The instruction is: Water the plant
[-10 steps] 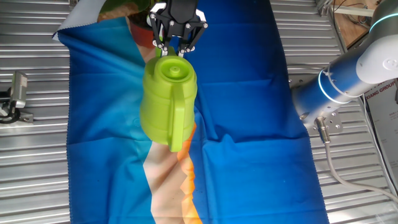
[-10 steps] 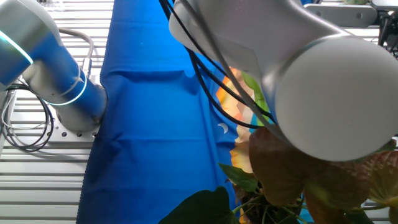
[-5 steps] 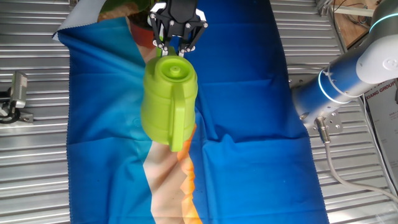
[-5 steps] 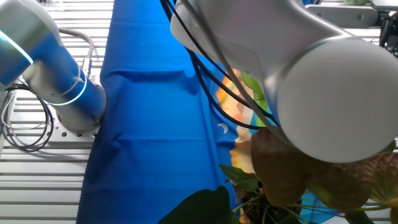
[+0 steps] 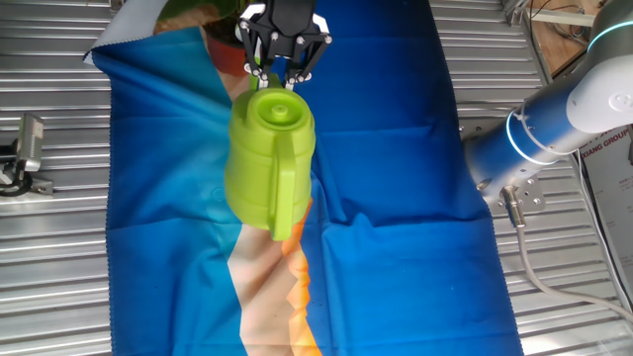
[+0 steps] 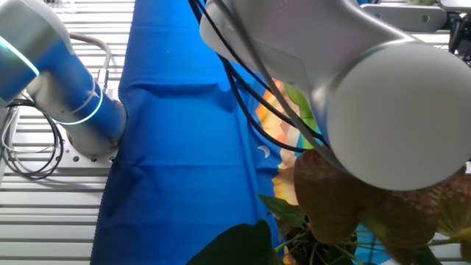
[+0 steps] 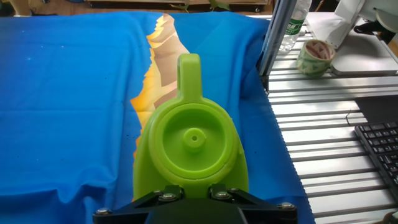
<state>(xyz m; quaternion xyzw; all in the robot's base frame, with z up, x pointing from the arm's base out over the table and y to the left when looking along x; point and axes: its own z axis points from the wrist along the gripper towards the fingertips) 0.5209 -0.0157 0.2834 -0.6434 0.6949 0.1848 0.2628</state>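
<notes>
One fixed view: the gripper (image 5: 280,71) sits at the far edge of the blue cloth (image 5: 396,129) that covers the table (image 5: 59,247), clamped on the spout end of the lime-green watering can (image 5: 269,163). The can's long axis runs from the gripper toward the near edge, handle on the near side. The plant (image 5: 193,12) lies just beyond the gripper, at the cloth's far-left corner, only dark leaves and a reddish pot rim showing. The coming pour likely turns on this: the plant is ahead of the jaws, on the spout side, slightly left.

The other fixed view: the arm's white housing (image 6: 383,96) blocks most of the frame, and the gripper itself is hidden. The plant (image 6: 331,199) shows under it at the near-right corner, brownish and green leaves, and a sliver of the green can (image 6: 298,99) is just past the leaves. The can and plant look close, but contact cannot be told.

Hand view: the jaws are narrow, closed on the can (image 7: 189,149) at the bottom edge; the gripper (image 7: 193,198) shows only its black base. The handle points away along the cloth (image 7: 62,93). The plant is not in this view. A roll of tape and keyboard (image 7: 379,146) sit off to the right.
</notes>
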